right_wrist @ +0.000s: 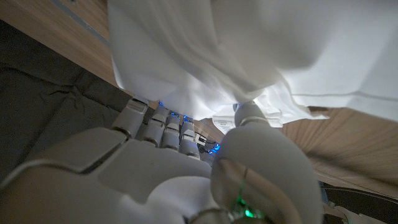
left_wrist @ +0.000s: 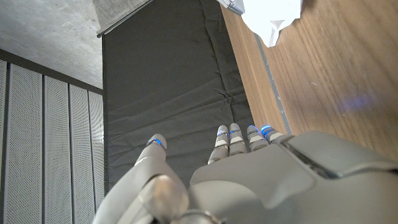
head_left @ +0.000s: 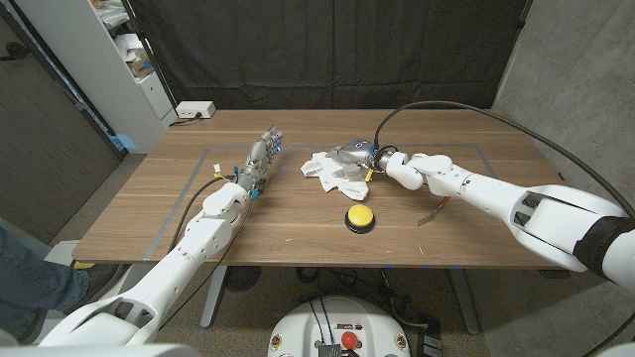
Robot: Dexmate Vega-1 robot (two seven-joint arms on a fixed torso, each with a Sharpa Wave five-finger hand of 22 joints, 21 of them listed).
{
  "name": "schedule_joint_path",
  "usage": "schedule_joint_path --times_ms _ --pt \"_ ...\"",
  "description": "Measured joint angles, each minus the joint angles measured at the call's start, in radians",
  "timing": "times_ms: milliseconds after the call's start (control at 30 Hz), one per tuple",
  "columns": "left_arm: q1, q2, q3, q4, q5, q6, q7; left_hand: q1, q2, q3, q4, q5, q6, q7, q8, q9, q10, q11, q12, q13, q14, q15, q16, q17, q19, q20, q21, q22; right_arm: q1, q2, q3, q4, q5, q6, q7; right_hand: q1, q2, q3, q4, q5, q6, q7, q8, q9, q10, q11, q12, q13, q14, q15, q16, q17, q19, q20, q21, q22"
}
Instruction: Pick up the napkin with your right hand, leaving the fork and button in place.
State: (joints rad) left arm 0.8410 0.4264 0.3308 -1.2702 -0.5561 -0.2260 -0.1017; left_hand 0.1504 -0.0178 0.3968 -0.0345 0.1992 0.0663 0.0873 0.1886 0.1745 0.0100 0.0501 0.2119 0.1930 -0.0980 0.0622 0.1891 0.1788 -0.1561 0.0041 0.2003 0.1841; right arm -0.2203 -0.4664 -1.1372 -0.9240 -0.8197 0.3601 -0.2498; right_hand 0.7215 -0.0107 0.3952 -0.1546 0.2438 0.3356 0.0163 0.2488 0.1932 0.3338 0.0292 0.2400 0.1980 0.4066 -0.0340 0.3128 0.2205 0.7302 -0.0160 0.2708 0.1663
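Nearest the table's front edge, the yellow button (head_left: 359, 218) is seen, with the fork (head_left: 434, 212) lying beside the right forearm. Just beyond, the crumpled napkin (head_left: 329, 169) lies under the closing right hand (head_left: 369, 162); a loose fold could be dragged across the button, or slip. Left hand (head_left: 260, 162): fingers straight, nothing held.

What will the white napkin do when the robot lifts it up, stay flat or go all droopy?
Probably droopy: the napkin already lies crumpled, and in the right wrist view it lies in soft folds under the right hand. It looks thin, so likely very light. Loose corners may dangle and sway.
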Motion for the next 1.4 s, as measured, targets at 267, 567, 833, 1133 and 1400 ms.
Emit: schedule_joint_path --times_ms 267,567,833,1133,1400 --pt "0.006 -0.001 0.0 -0.004 -0.001 -0.003 0.004 0.0 0.0 0.0 0.0 0.0 0.0 0.0 0.0 0.001 0.0 0.0 0.0 0.0 0.0 0.0 0.0 0.0 0.0 0.0 0.0 0.0 0.015 0.017 -0.015 0.032 -0.005 0.02 -0.028 0.087 0.03 0.01 -0.01 -0.003 0.074 -0.006 0.011 0.002 0.061 -0.008 0.008 0.007 0.073 -0.013 0.053 0.04 0.091 -0.059 0.004 0.0" --pt "0.011 -0.001 -0.001 -0.01 -0.003 -0.003 0.009 0.0 0.0 -0.003 -0.003 0.0 0.0 0.0 0.0 0.005 0.0 0.0 0.0 0.0 0.0 0.0 0.0 0.0 -0.005 0.005 0.0 0.0 0.026 0.028 -0.034 0.047 -0.011 0.028 -0.043 0.177 0.056 0.007 -0.013 -0.022 0.16 -0.015 0.021 0.008 0.131 -0.012 0.032 0.027 0.127 -0.013 0.12 0.108 0.159 -0.099 0.012 0.005" --pt "0.021 0.003 -0.002 -0.019 -0.006 -0.003 0.01 0.0 0.0 -0.003 -0.003 0.0 0.0 0.0 0.0 0.005 0.0 0.0 0.0 0.0 -0.005 0.005 0.0 0.0 -0.005 0.005 0.0 0.0 0.027 0.029 -0.043 0.036 -0.028 0.029 -0.06 0.236 0.076 -0.009 -0.008 -0.037 0.265 -0.011 0.047 0.009 0.237 -0.013 0.084 0.042 0.196 -0.022 0.177 0.162 0.21 -0.117 0.027 0.01" --pt "0.022 0.005 -0.002 -0.022 -0.007 -0.002 0.01 0.0 0.0 -0.006 -0.006 0.0 0.0 0.0 0.0 0.005 0.0 0.0 0.0 0.0 -0.005 0.005 0.0 0.0 -0.005 0.005 0.0 0.0 0.028 0.026 -0.046 0.023 -0.036 0.029 -0.071 0.298 0.098 -0.014 -0.014 -0.045 0.353 -0.033 0.063 0.016 0.326 -0.027 0.12 0.054 0.284 -0.031 0.23 0.206 0.264 -0.136 0.052 0.017" --pt "0.017 0.005 0.0 -0.018 -0.007 0.001 0.006 0.0 0.0 -0.006 -0.006 0.0 0.0 0.0 0.0 0.005 0.0 0.0 0.0 0.0 -0.005 0.005 0.0 0.0 -0.005 0.005 0.0 0.0 0.028 0.025 -0.048 0.024 -0.048 0.031 -0.105 0.389 0.113 -0.028 -0.019 -0.052 0.375 -0.054 0.063 0.023 0.349 -0.051 0.144 0.073 0.322 -0.038 0.281 0.277 0.277 -0.141 0.074 0.027"
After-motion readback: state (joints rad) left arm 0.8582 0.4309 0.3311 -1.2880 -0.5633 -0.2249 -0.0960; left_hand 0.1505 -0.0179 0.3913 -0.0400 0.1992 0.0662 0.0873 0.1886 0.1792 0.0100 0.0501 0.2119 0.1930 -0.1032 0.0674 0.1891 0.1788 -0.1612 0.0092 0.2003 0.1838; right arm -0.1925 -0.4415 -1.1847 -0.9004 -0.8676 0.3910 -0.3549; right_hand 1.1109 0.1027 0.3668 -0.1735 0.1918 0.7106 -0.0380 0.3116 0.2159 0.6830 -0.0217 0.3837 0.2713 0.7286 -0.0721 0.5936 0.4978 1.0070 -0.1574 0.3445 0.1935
